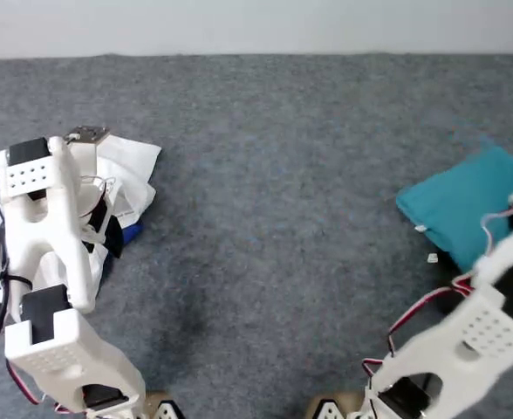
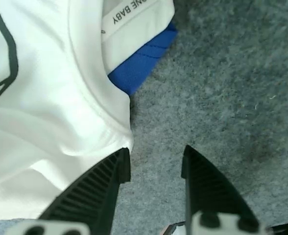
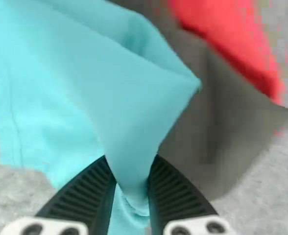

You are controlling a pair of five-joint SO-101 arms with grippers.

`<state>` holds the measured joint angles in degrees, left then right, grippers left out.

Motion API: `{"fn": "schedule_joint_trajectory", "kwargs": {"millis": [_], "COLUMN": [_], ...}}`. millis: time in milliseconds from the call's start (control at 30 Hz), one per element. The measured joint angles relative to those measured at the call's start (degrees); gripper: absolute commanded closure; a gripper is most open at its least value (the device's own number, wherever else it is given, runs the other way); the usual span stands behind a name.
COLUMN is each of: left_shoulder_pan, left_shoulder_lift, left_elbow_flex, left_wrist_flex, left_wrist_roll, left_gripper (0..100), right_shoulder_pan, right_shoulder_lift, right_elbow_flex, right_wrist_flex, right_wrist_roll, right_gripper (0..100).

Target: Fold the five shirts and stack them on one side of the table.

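The counter [image 1: 283, 218] wears a rough, matt grey felt. The white shirt [image 2: 46, 122] is smooth knit cloth; the teal shirt [image 3: 85, 88] is soft and matt. Both the left claw [image 2: 156, 164] and right claw [image 3: 132, 171] are ribbed black matt plastic.

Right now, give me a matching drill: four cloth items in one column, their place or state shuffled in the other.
Items:
1. teal shirt
2. white shirt
3. blue cloth
4. red cloth

States:
A. peeks out from under white fabric
B. clamped in the right jaws
C. beside the open left jaws
D. lies past the teal one, ungripped

Pairs: 1-B, 2-C, 3-A, 4-D.
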<state>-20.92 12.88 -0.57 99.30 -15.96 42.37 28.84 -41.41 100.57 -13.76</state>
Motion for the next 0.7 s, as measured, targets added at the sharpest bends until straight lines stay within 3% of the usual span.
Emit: {"fn": "schedule_joint_trajectory", "kwargs": {"millis": [233, 433, 700], "left_shoulder_pan": [0.0, 0.0, 0.0], "left_shoulder_lift": [0.0, 0.0, 0.0], "left_elbow_flex": [1.0, 1.6, 1.6], "left_wrist_flex": [0.0, 0.0, 0.0], "left_wrist_roll": [0.0, 0.0, 0.0], "left_gripper": [82, 82, 82], "right_shoulder_pan": [9.2, 11.3, 11.3], "right_shoulder_lift": [-2.2, -2.2, -2.2], "right_elbow_flex": [6.9, 15.0, 20.9], "right_wrist_flex": [0.0, -1.5, -4.2], "right_wrist_roll": [-0.2, -0.2, -0.2], "right_gripper": [98.9, 98.3, 72.7]}}
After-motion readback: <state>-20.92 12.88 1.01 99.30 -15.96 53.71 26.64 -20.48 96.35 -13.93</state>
